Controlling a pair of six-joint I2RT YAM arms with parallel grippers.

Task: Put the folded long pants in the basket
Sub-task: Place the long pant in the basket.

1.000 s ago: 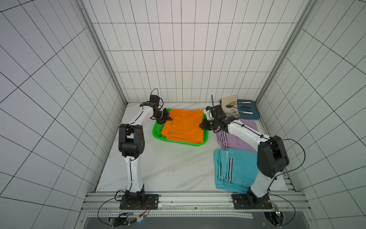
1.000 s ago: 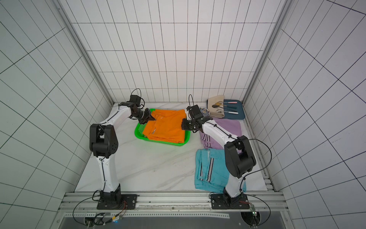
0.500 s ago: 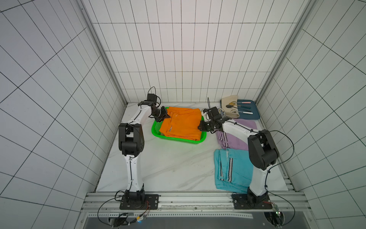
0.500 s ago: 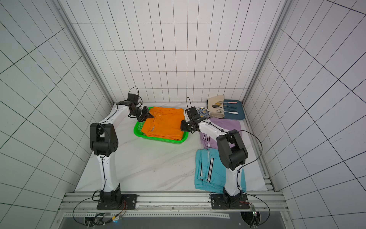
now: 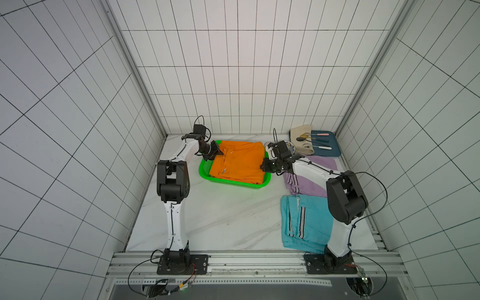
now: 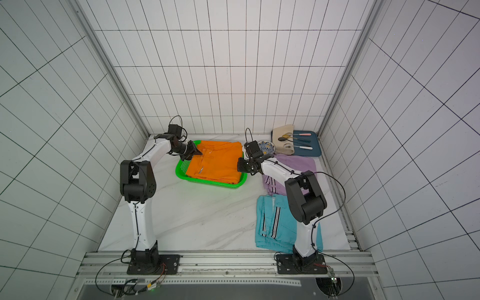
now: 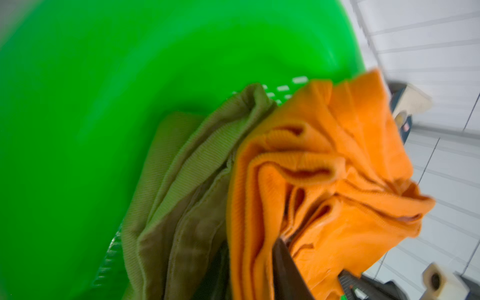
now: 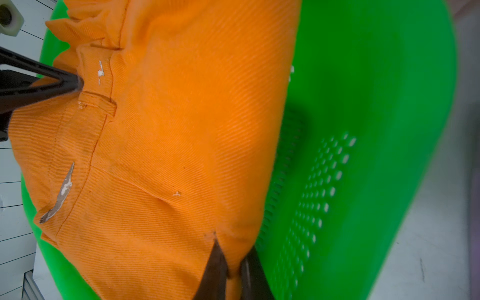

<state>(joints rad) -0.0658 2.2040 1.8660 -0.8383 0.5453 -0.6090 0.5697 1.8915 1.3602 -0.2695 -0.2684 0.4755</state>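
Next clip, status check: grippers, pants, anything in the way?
Right gripper pinching edge of orange pants; left gripper tips on its waistband, grip unclear. These lie in basket atop tan pants. Lilac pants, light blue pants on table, nothing on top.

In the basket the upper pants lie on the lower pants — right of it, third pants lie behind fourth pants, a tray behind both.

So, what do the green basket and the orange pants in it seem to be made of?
The basket looks like moulded plastic: smooth, glossy green walls with rows of small holes. The orange pants look like woven twill, probably cotton: fine diagonal ribs, matte surface, stitched seams.
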